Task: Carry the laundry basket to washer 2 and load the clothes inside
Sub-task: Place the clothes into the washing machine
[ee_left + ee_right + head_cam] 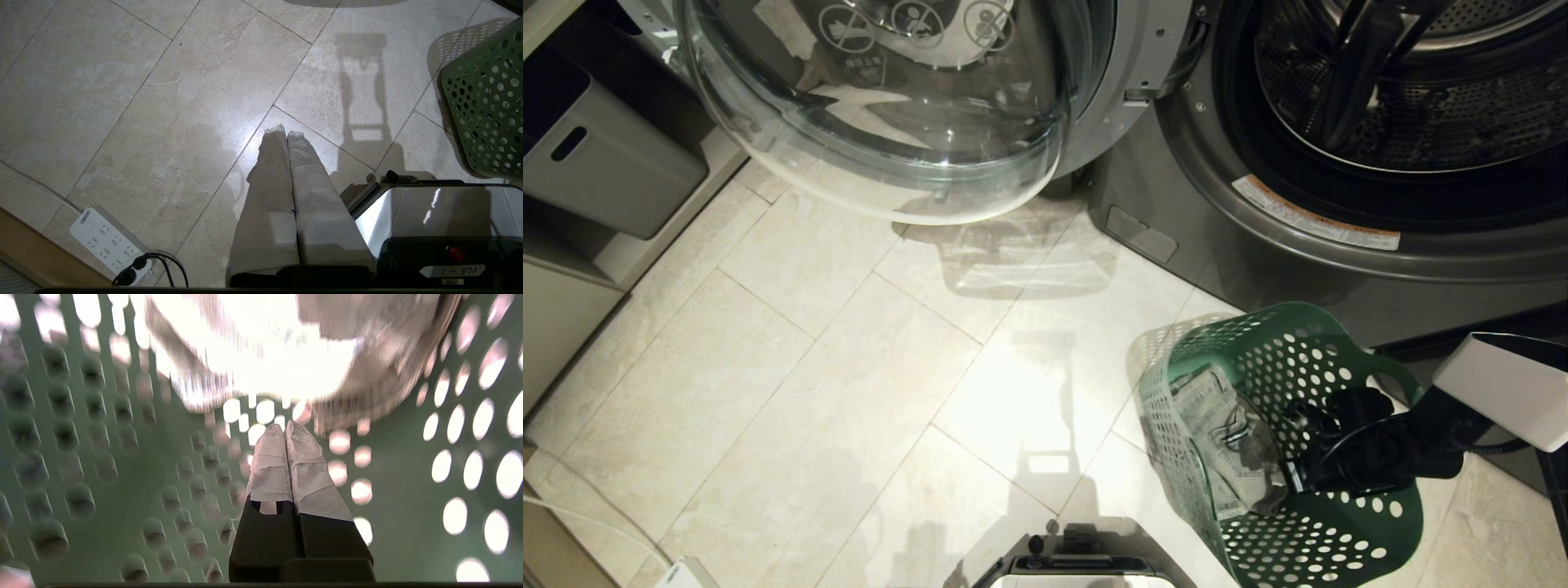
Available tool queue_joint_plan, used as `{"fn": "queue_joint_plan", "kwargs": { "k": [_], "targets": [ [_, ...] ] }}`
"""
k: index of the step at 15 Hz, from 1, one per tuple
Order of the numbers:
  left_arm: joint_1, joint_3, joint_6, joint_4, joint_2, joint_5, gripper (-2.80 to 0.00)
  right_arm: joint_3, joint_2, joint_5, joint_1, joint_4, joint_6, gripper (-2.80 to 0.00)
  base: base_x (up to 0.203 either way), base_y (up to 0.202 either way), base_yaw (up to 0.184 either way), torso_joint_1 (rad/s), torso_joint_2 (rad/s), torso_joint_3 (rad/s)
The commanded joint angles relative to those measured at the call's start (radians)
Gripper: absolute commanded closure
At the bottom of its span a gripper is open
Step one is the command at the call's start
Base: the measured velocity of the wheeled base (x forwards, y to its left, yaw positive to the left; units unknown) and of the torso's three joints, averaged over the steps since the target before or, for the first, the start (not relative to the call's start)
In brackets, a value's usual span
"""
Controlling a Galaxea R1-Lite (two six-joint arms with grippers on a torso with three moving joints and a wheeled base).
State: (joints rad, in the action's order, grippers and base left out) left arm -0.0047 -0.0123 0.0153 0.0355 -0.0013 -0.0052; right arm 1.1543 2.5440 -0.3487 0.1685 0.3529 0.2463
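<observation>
a tiled laundry room floor (849,392) seen from above. the laundry basket (1331,539), dark green with round holes, stands upright on the floor at the lower right, just in front of a dark grey front-load washer (1176,212). no number label can be seen on the washer. its round glass door (882,122) is swung wide open toward the left, and the perforated metal drum (1462,98) is exposed at the upper right.

the clothes (1225,445), a folded pale denim garment, rest inside the basket on its bottom.

the right tool (1294,474) reaches into the basket's open mouth from the right, its tips close to the denim. in the right wrist view its two wrapped fingers (269,465) are pressed together with nothing between them, pointing at the brightly lit garment just ahead; whether they touch it cannot be told.

the left tool (286,132) hangs low beside the robot's base (429,212), over bare tile, its fingers pressed together and empty. a white power strip (104,241) lies on the floor near a wooden edge. grey storage bins (605,155) sit on shelving at the far left.
</observation>
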Motion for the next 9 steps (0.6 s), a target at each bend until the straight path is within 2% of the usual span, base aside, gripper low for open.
{"fn": "queue_joint_plan", "kwargs": {
  "k": [1, 5, 9],
  "targets": [
    [0.000, 0.000, 0.000, 0.001, 0.001, -0.001, 0.00, 0.048, 0.005, 0.001, 0.004, -0.005, -0.002, 0.00, 0.000, 0.000, 0.000, 0.000, 0.00, 0.000],
    [0.000, 0.000, 0.000, 0.000, 0.001, 0.000, 0.00, 0.142, 0.029, 0.053, 0.004, -0.007, -0.056, 0.00, 0.000, 0.000, 0.000, 0.000, 0.00, 0.000],
    [0.000, 0.000, 0.000, 0.000, 0.001, -0.001, 0.00, 0.208, 0.041, 0.088, 0.003, -0.012, -0.073, 0.00, 0.000, 0.000, 0.000, 0.000, 0.00, 0.000]
  ]
}}
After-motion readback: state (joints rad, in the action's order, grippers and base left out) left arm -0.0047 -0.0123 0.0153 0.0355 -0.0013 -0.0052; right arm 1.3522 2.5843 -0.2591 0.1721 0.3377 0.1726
